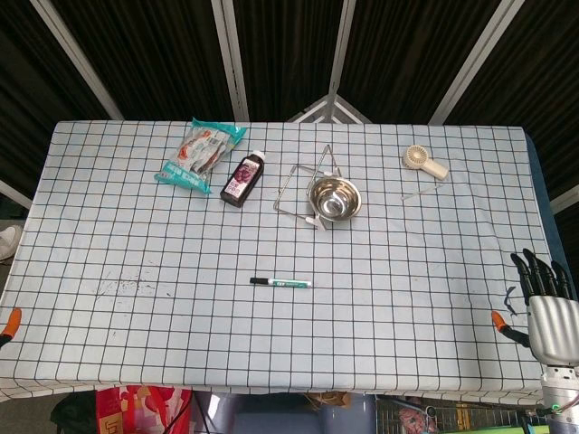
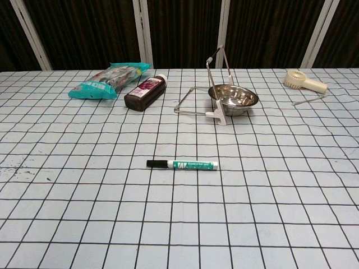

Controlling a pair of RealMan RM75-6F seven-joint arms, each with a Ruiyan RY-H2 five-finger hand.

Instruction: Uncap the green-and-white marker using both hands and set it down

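Green-and-white marker (image 1: 281, 283) lies capped near the middle of the checked tabletop (image 1: 136, 235), black cap toward frame left. Well apart at lower right, the right hand (image 1: 548, 303) hangs empty, fingers extended. At the lower left edge only an orange tip shows; the left hand's state cannot be told.

The right hand (image 1: 545, 307) shows only in the head view, at the near right edge. Its palm shell is ribbed silver-grey metal, and the fingers (image 1: 534, 271) are black. An orange tip (image 1: 498, 319) sticks out on its left side. A silver wrist (image 1: 561, 384) sits below the palm. At the near left edge, another small orange tip (image 1: 11, 320) shows.
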